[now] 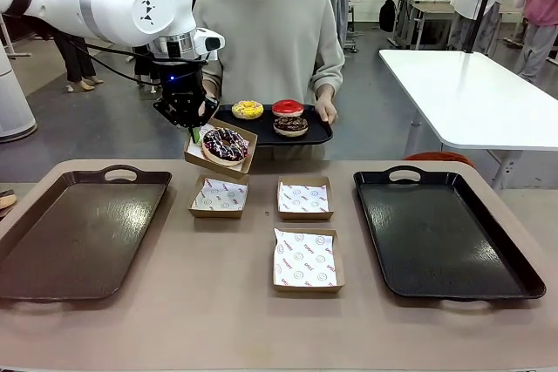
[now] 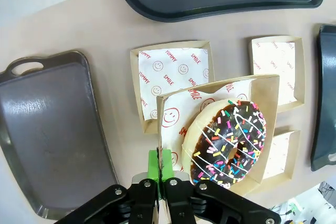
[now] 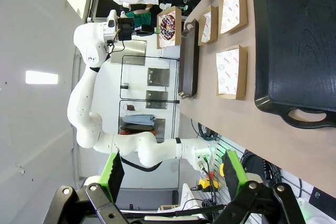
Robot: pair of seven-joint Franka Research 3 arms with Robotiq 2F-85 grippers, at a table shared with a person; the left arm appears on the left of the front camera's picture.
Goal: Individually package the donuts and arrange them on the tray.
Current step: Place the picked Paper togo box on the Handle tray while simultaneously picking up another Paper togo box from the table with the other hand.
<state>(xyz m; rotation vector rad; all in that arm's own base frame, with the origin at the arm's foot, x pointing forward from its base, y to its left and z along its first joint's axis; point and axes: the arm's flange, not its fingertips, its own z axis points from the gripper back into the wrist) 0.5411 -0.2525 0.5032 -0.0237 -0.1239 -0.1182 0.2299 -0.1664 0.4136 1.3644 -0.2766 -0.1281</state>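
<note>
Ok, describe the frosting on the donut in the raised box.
The donut: dark chocolate, white drizzle, multicoloured sprinkles; best in left wrist view.

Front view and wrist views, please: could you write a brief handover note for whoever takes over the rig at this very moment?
Left gripper: shut on the edge of a cardboard box, held above the table, with a chocolate sprinkle donut inside.
Right gripper: open, holding nothing, away from the boxes.
A person's hand holds a black serving tray carrying the yellow donut, red donut and second chocolate donut.
Three lined boxes lie between the left table tray and right table tray.
Done: one donut boxed.
Left: set it on a tray; box and place three more.
</note>
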